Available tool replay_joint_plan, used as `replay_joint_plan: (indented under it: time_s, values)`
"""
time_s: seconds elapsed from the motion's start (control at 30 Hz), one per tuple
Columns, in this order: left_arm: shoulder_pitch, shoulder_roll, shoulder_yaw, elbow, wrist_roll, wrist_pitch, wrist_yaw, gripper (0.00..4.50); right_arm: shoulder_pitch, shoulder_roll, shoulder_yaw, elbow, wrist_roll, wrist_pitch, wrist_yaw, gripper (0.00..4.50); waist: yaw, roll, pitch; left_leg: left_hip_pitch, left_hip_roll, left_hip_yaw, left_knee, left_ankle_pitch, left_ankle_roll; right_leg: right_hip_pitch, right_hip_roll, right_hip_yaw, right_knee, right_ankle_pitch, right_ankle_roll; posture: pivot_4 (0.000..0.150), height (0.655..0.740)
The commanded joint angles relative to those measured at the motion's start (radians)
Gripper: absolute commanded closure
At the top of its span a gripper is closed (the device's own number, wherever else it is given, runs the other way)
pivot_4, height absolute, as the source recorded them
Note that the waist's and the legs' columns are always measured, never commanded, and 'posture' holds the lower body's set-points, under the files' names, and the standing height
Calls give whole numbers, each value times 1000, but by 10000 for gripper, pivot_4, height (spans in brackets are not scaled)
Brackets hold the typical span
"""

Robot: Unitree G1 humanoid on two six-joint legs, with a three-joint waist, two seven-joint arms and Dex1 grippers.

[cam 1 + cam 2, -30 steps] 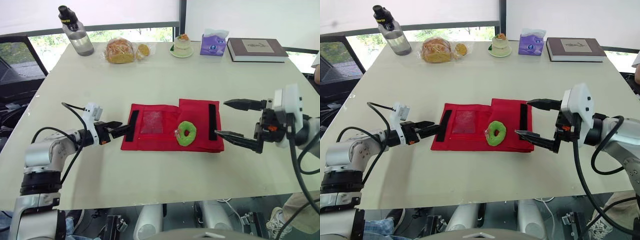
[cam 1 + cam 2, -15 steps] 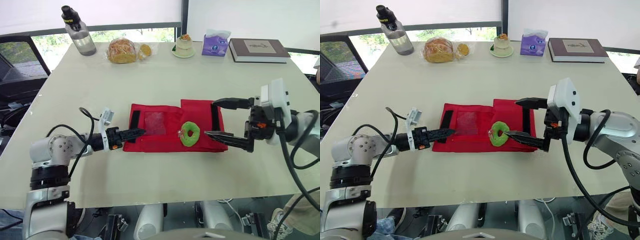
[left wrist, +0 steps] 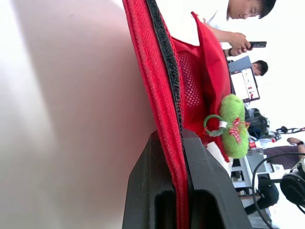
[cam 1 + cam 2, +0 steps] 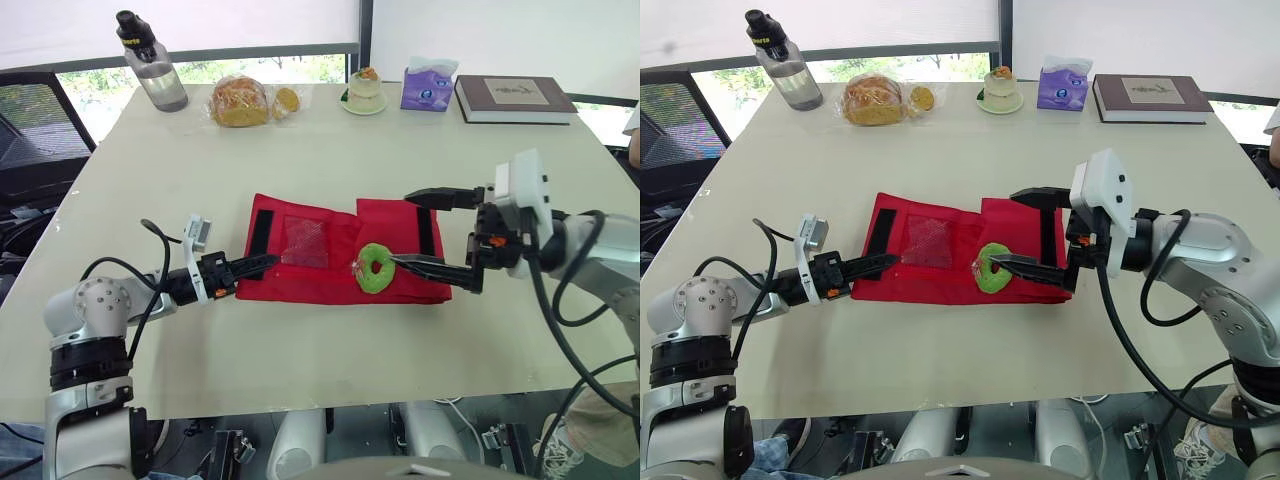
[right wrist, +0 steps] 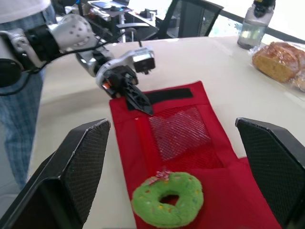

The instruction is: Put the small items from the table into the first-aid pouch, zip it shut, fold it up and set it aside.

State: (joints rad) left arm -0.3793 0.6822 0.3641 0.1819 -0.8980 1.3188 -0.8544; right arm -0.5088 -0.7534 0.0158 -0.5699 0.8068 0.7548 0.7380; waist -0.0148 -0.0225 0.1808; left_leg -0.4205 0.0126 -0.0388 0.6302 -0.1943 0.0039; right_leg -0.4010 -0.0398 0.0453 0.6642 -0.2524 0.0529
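Your work surface is a pale table [image 4: 300, 160] in a room with windows behind its far edge and a black chair [image 4: 30, 120] off its left side. Along the far edge stand a water bottle [image 4: 150, 62] at the left corner, then bagged bread [image 4: 240, 102], a small dessert on a plate [image 4: 366, 92], a purple tissue pack [image 4: 427, 88] and a book [image 4: 513, 99] toward the right corner. The red first-aid pouch [image 4: 300, 283] lies opened flat at the table's middle, nearer the near edge, with a green ring [image 4: 377, 268] resting on it just right of its mesh pocket. You cannot make out what the mesh pocket holds, nor the zip. A person [image 4: 632, 125] is cut off at the table's right side, and the left wrist view catches a person's hand [image 3: 237, 40] with a phone in the background. Your left gripper [image 4: 256, 265] reaches in low from the left, arm bent at the elbow, its fingers pinched on the pouch's left edge beside the black strip. Your right gripper [image 4: 400, 227] comes in level from the right over the pouch's right half, fingers spread wide. Its lower fingertip overlaps the ring in the head views, but is well above it, not touching.
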Motion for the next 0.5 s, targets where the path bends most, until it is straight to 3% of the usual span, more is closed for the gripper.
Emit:
replay_joint_plan:
  time_s: [0.03, 0.13, 0.2, 0.23, 0.33, 0.5]
  values:
    - [9, 37, 30, -39, -21, -35, -45, 45000, -33, 18, 50, 78, -100, -66, 28, 8556, 0, 0, 0, 0, 0, 0, 0, 0, 0, 0, 0, 0, 0, 0, 0, 1500, 7400]
    - [16, 69, 21, -32, -13, -59, -90, 45000, -95, 51, 150, 190, -226, -121, 59, 24166, -4, 0, 0, 0, 0, 1, -1, 0, 0, -1, 0, 0, 0, 0, 0, 1500, 7400]
    - [11, 89, 12, -21, -6, -78, -118, 45000, -135, 74, 234, 270, -333, -181, 83, 27838, -8, 0, 0, 0, 0, 2, -1, 0, 0, -2, 1, 0, 0, 1, -1, 1500, 7400]
    - [8, 97, 5, -18, -1, -88, -132, 45000, -149, 86, 271, 308, -382, -208, 93, 34151, -9, 0, 0, 0, -1, 2, -1, 0, 0, -2, 1, 0, 0, 1, -2, 1500, 7400]
    - [-5, 115, -23, -18, 9, -111, -169, 45000, -183, 108, 364, 416, -511, -275, 118, 43045, -9, 0, 0, 0, -1, 1, -1, 0, 0, -2, 1, -1, 0, 1, -1, 1500, 7400]
    - [-77, 155, -88, -56, 8, -158, -268, 45000, -250, 115, 508, 619, -749, -381, 148, 44262, -5, 0, 0, -11, -2, 1, 3, 0, 0, -11, 1, -1, 1, 4, 3, 1500, 7400]
